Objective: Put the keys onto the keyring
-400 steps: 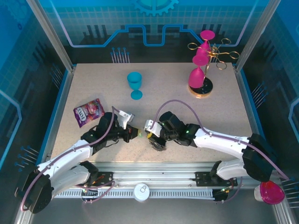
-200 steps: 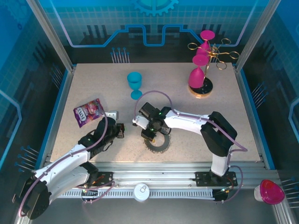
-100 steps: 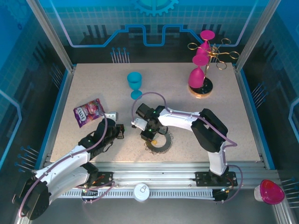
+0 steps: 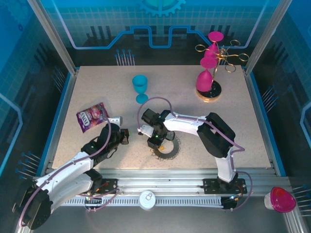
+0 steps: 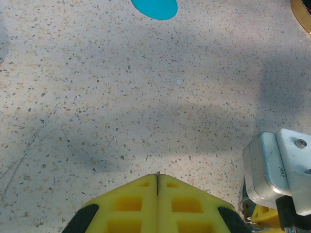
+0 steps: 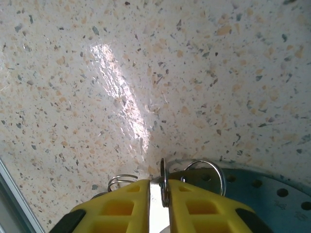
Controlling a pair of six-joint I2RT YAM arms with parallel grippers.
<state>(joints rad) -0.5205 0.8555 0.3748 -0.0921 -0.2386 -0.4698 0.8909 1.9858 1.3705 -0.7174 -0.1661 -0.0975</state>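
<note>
keys (image 6: 163, 179): between slightly open right gripper (image 6: 159, 191) fingers, at keyring (image 4: 165, 148) edge
left gripper (image 5: 158, 178): fingers pressed together, holding nothing, above table (image 5: 121, 87)

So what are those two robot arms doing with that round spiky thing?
The right gripper is down at the dark keyring lying on the table. A thin metal piece and some small wire loops sit right at its yellow fingertips, with a narrow gap between them. The left gripper is shut and holds nothing, resting to the side. A blue goblet and a candy bag stand untouched.
</note>
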